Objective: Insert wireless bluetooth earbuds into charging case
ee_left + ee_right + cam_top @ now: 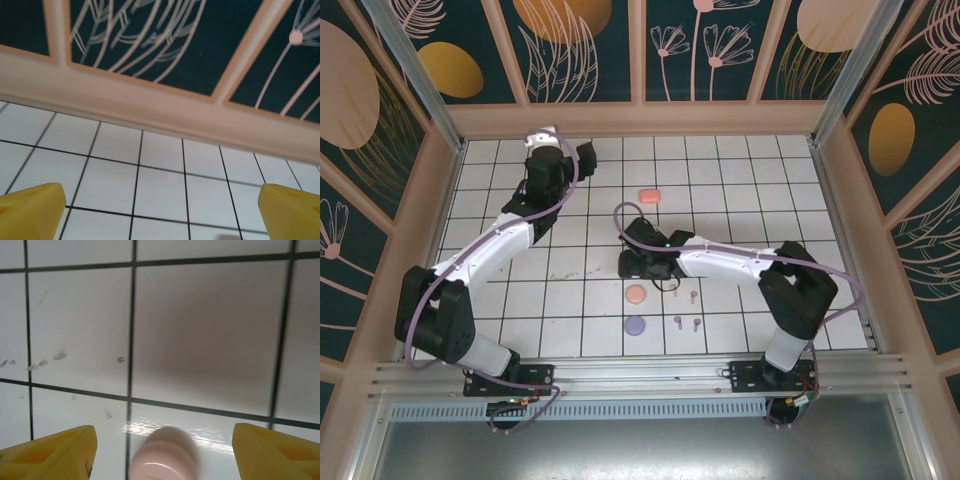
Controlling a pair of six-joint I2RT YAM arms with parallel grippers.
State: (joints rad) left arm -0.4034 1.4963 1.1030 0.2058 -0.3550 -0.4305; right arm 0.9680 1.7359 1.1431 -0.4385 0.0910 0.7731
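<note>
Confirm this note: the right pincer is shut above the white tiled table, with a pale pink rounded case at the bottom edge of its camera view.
One thing is wrong: the right pincer is open, not shut. The right wrist view shows its yellow fingers wide apart above the white tiled table, with the pale pink rounded case between them at the bottom edge.

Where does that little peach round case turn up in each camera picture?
Top camera: peach round case lies mid-table, just beyond the purple round case.
Right wrist: apparently the blurred pink blob at bottom centre, between the yellow fingertips.
Left wrist: camera faces the back wall instead.
Shared landmark: white table tiles with black lines.
</note>
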